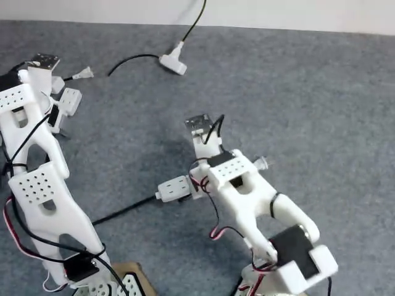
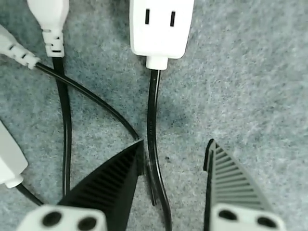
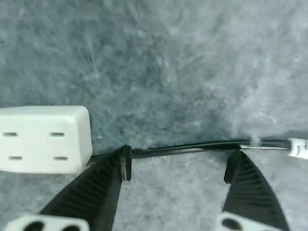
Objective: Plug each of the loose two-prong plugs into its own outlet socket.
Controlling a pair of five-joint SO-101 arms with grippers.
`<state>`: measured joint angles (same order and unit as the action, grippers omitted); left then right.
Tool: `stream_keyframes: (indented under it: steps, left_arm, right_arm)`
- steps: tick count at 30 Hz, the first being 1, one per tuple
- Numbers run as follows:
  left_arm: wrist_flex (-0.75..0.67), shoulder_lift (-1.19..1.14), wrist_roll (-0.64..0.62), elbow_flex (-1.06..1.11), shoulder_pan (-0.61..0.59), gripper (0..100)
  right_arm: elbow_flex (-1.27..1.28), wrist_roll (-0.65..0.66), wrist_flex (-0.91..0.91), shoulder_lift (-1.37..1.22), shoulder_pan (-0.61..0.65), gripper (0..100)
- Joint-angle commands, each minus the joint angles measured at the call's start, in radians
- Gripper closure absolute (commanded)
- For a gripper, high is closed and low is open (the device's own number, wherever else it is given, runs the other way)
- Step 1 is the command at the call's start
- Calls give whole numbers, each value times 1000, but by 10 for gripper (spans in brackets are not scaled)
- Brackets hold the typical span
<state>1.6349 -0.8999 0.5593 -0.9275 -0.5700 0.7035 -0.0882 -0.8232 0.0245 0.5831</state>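
Left gripper (image 2: pixel 174 147) sat with its fingers apart, astride a black cable (image 2: pixel 153 120) that led up to a white outlet socket (image 2: pixel 161 26). From above, this gripper and socket lay at ten o'clock on the grey carpet (image 1: pixel 321 92), close to that side's edge.

Right gripper (image 3: pixel 181 156) was likewise spread, and a second black cable (image 3: pixel 192 147) crossed between its fingertips. From above it lay near the centre. A second outlet socket (image 3: pixel 45 139) was just beside it at nine o'clock, and a white plug end (image 3: pixel 298 147) was near its three o'clock.

An outlet socket with a plug (image 1: pixel 173 63) in it rested at twelve o'clock, near the carpet's far edge, where a pale strip (image 1: pixel 278 12) began. A small plug (image 1: pixel 83 74) lay at eleven o'clock, near the left arm. The broadest stretch of carpet ran from one to four o'clock.

Counted from above, there were two arms, four sockets and three plug ends. The left wrist view also showed further white cord ends, too cropped to tell what they were.
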Motion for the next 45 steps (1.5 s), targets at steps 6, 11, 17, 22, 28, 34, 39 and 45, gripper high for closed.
stream_keyframes:
  steps: [6, 11, 17, 22, 28, 34, 39, 45]
  left_arm:
    - [-43, 47, 8, -2, -27, 780]
    - [-46, -13, 8, -8, -12, 780]
    - [-75, -33, 8, -8, -8, 780]
    - [-72, -33, 8, -8, -13, 780]
    - [-74, -33, 8, -8, -28, 780]
    - [-74, -33, 8, -8, -28, 780]
    - [-74, -35, 8, -8, -30, 780]
    - [-74, -33, 8, -8, -24, 780]
  right_arm:
    - [-128, 106, -265, -53, 19, 685]
    - [-180, 184, -395, -53, 16, 685]
    - [-219, 117, -352, 21, -13, 685]
    - [-197, -54, -140, 90, -1, 685]
    - [-107, -276, -27, 47, 44, 685]
    - [-108, -760, -24, -10, 24, 685]
    - [-116, -772, -22, -18, 24, 685]
    - [-116, -775, -22, -18, 19, 755]
